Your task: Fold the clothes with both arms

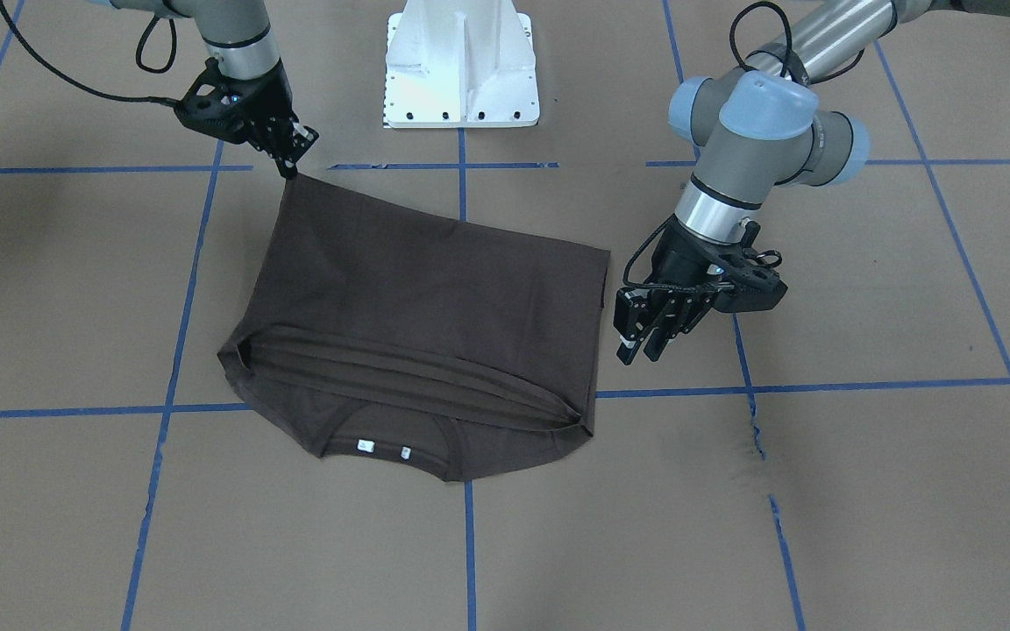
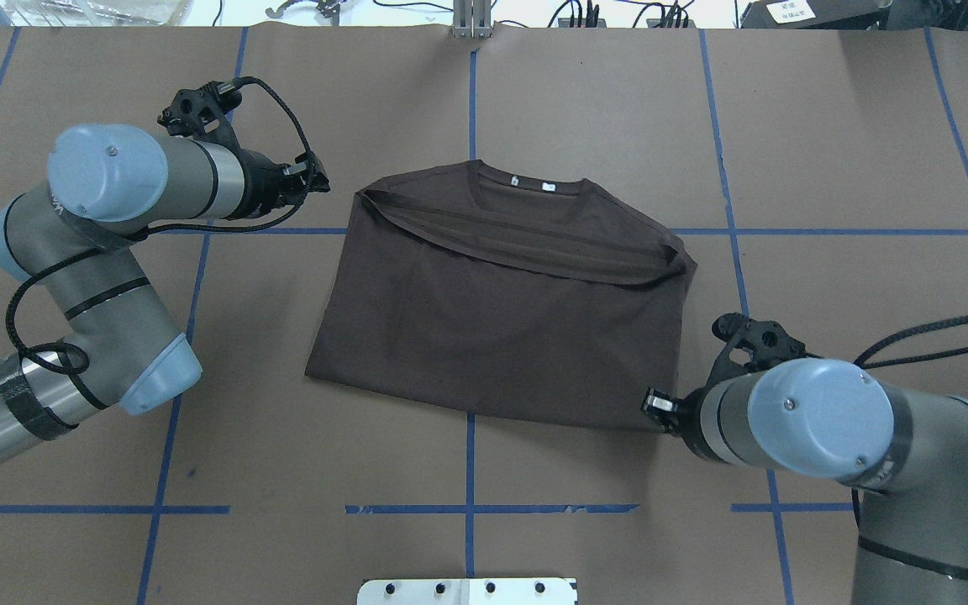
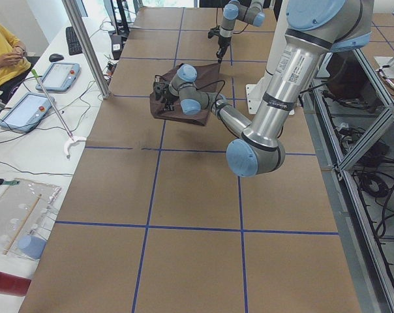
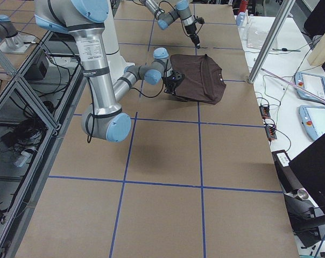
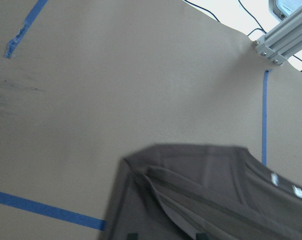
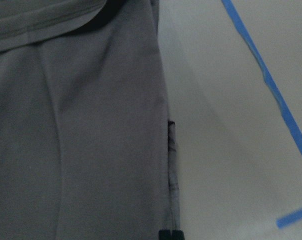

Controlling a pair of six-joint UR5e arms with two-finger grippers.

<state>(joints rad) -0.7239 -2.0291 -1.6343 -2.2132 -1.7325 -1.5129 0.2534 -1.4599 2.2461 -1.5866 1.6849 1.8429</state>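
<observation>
The dark brown T-shirt (image 1: 435,298) lies on the brown paper table, folded in half, its hem band across the chest just short of the collar with two white neck labels (image 1: 365,445). It also shows in the overhead view (image 2: 501,336). My right gripper (image 1: 290,162) is shut on the shirt's near corner by the robot base and lifts it slightly; the right wrist view shows the fabric edge (image 6: 168,165) running into the closed tips. My left gripper (image 1: 641,342) is open and empty, just off the shirt's side edge near the shoulder fold (image 2: 360,199).
The white bolted pedestal base (image 1: 461,79) stands behind the shirt on the robot's side. Blue tape lines (image 1: 172,350) grid the table. A metal post (image 2: 471,17) stands at the far edge. Desks with tablets (image 3: 24,107) run along the operators' side.
</observation>
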